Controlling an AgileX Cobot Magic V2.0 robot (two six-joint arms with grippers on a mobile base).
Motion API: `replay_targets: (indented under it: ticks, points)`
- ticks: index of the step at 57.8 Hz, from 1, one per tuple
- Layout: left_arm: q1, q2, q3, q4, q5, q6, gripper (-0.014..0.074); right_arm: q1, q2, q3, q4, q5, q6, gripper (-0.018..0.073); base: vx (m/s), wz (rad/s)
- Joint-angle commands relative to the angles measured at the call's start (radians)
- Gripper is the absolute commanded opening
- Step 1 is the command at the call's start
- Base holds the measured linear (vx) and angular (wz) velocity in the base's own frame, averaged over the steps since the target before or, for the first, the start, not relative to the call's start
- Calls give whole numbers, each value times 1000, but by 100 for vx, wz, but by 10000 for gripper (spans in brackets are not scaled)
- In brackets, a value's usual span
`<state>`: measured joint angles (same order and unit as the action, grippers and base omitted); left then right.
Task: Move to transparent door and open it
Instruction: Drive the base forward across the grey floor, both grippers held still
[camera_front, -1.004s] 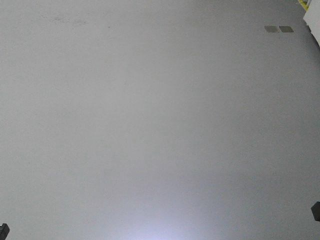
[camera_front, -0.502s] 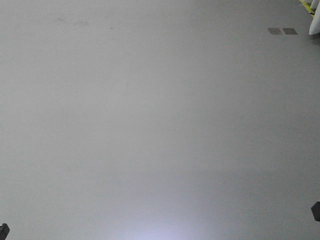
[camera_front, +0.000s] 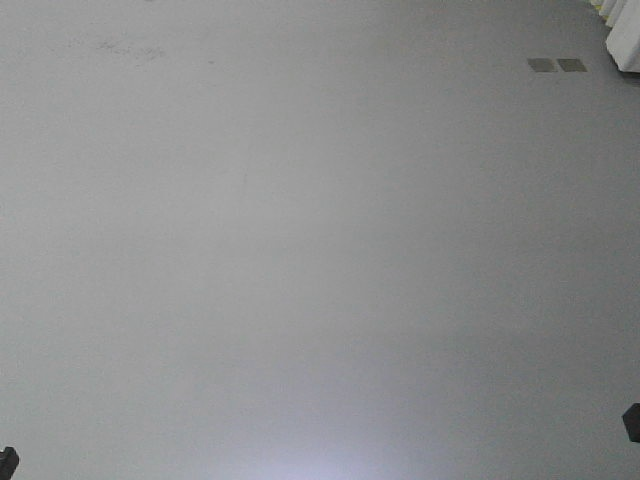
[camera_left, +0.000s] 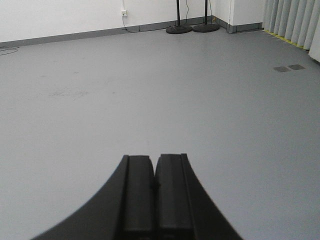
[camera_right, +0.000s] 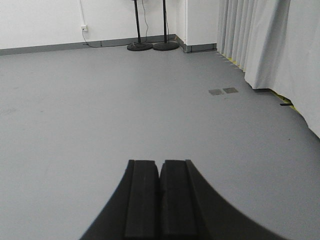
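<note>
The transparent door is out of view in every frame. My left gripper is shut, its two black fingers pressed together with nothing between them, held above bare grey floor. My right gripper is shut as well and holds nothing, also over the floor. In the front view only small black corners of the robot show at the bottom edges.
Grey floor fills the front view. Two floor plates lie at the upper right, near white curtains. Two black stand bases sit by the far white wall with a socket.
The floor plates and the white curtain edge at the upper right of the front view have shifted slightly, so the base is moving. Both grippers' earlier state is not shown.
</note>
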<state>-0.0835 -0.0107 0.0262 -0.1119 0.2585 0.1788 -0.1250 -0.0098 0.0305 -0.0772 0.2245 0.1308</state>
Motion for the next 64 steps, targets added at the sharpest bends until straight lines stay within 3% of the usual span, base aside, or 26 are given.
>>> replay_targets:
  ticks: [1,64]
  points:
    - [4,-12,23,-11,-78,-6,-6,-1,-14,12,-7,-80,-3,-8,10,-7]
    - [4,-12,23,-11,-78,-6,-6,-1,-14,12,-7,-80,-3,-8,7,14]
